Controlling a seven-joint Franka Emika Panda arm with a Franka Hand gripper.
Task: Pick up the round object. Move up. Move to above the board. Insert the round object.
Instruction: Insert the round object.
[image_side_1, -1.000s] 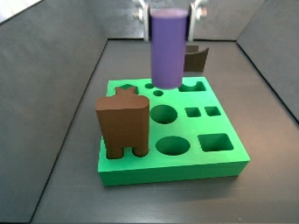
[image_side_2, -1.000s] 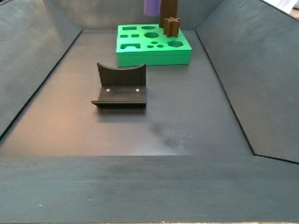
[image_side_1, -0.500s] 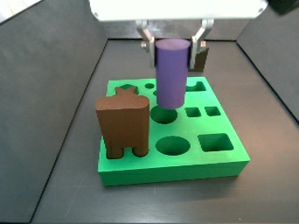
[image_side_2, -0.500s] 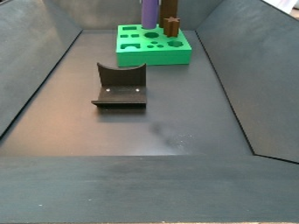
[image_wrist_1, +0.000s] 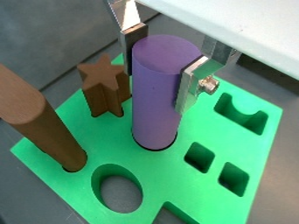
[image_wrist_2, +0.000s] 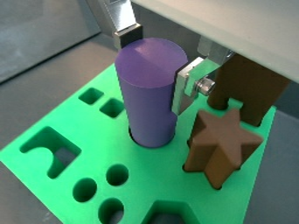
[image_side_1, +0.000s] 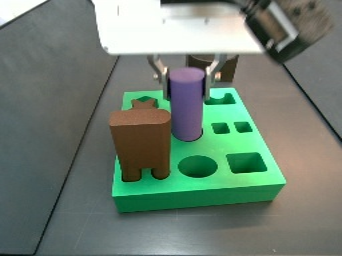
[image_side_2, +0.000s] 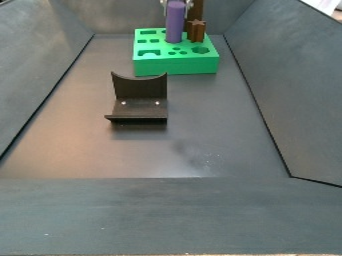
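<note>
The purple cylinder (image_side_1: 185, 103) stands upright between my gripper's fingers (image_side_1: 160, 70), with its lower end inside a round hole in the middle of the green board (image_side_1: 262, 181). My gripper (image_side_1: 186, 70) is shut on the cylinder near its top. Both wrist views show the cylinder (image_wrist_1: 158, 92) (image_wrist_2: 152, 92) with a silver finger (image_wrist_1: 193, 83) (image_wrist_2: 188, 86) pressed on its side and its base sunk into the board (image_wrist_1: 271, 149) (image_wrist_2: 93, 122). In a side view the cylinder (image_side_2: 174, 19) rises from the board (image_side_2: 187, 63) at the far end of the bin.
A brown arch-legged block (image_side_1: 139, 145) stands on the board's near left. A brown star piece (image_wrist_2: 222, 144) (image_wrist_1: 103, 83) sits in its hole next to the cylinder. A dark brown notched block (image_side_1: 222, 68) stands behind the board. The fixture (image_side_2: 138, 98) stands mid-floor.
My gripper has come down with the purple cylinder. The cylinder's lower end, which hung above the board, is now inside the round hole.
</note>
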